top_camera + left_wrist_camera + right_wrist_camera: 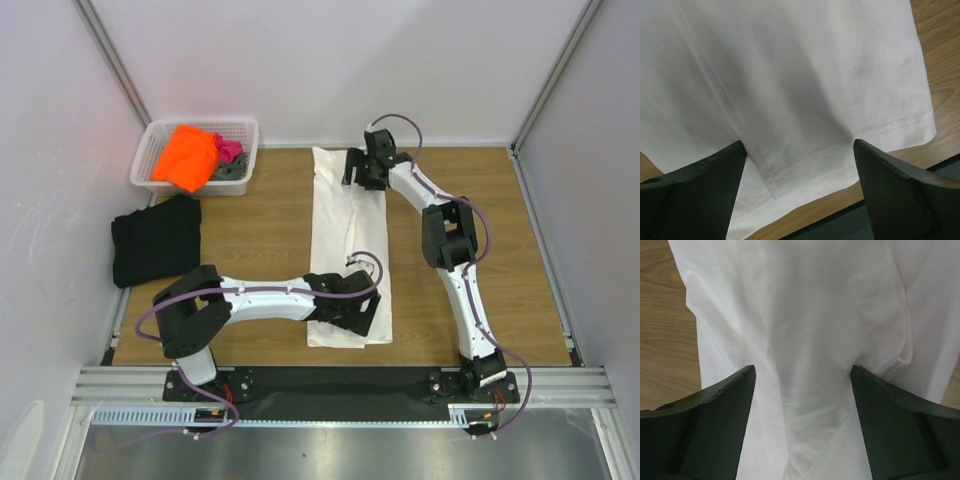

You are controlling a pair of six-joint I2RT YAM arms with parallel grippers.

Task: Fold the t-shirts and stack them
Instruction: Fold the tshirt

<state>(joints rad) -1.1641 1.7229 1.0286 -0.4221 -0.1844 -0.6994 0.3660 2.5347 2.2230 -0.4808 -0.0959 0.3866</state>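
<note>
Scene: A white t-shirt (348, 230) is lying down the middle of the table (500, 250) as a long narrow strip, its sides turned in, reaching from the far edge to the near edge.
Left gripper (799, 141): Hovering over the strip's near hem, its jaws spread wide and gripping nothing.
Right gripper (802, 367): Hanging over the far end of the same strip, its jaws equally wide and closing on nothing.
Done: A black t-shirt (155, 240) is sitting folded at the table's left side, well apart from the white one. The white one's lengthwise folds appear finished.
Left to do: The strip is apparently awaiting its crosswise fold, then stacking. An orange t-shirt (188, 155), a pink t-shirt (229, 150) and a grey t-shirt (232, 172) are lying bunched in the basket (240, 125) at the far left corner, unfolded.
Progress: By this look, the job is running at under half.
</note>
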